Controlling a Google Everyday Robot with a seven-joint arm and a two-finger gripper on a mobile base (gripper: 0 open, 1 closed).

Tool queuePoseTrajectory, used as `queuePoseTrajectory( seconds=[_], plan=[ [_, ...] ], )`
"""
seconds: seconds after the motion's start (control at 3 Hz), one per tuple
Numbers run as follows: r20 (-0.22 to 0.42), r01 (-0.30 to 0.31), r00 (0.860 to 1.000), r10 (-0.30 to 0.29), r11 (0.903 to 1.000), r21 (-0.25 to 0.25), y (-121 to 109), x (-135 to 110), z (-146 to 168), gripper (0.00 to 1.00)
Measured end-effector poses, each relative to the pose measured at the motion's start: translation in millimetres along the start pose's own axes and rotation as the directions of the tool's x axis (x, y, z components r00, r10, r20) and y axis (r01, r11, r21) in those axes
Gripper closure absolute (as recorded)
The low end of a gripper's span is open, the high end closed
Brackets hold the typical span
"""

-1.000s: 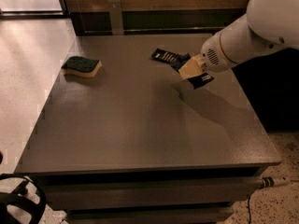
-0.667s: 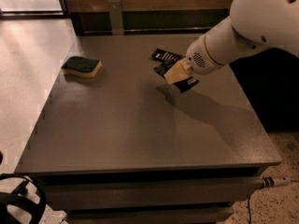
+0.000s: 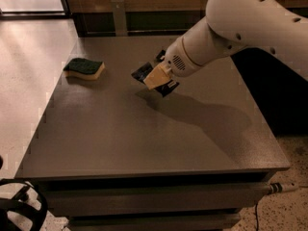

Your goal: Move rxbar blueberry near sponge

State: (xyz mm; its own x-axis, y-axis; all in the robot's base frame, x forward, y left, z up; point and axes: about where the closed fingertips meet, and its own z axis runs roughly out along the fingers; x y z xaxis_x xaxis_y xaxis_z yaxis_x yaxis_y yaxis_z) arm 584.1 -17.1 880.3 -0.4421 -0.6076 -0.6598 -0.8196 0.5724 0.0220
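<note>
1. Two tan fingers (image 3: 159, 74) of the gripper (image 3: 152, 81) are closed on the rxbar blueberry (image 3: 141, 72). Its dark ends stick out on both sides of them.
2. The bar is held tilted, a little above the worktop (image 3: 144, 143), over the middle of the back half. Its shadow falls just below it.
3. Right behind the gripper a second black bar (image 3: 160, 56) lies on the worktop, mostly hidden.
4. The white arm (image 3: 231, 28) enters from the upper right.
5. The sponge (image 3: 84, 68) lies flat near the back left corner, green side up. It is to the left of the bar and well apart from it.
</note>
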Motion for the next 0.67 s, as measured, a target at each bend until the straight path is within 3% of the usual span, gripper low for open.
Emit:
queuePoseTrajectory(
  seconds=[0.33, 0.67],
  plan=[
    [0.025, 0.05, 0.998, -0.049, 0.9979, -0.04, 16, -22, 18, 1.0],
    [0.056, 0.083, 0.995, -0.077, 0.9902, -0.112, 38, -53, 62, 1.0]
  ],
)
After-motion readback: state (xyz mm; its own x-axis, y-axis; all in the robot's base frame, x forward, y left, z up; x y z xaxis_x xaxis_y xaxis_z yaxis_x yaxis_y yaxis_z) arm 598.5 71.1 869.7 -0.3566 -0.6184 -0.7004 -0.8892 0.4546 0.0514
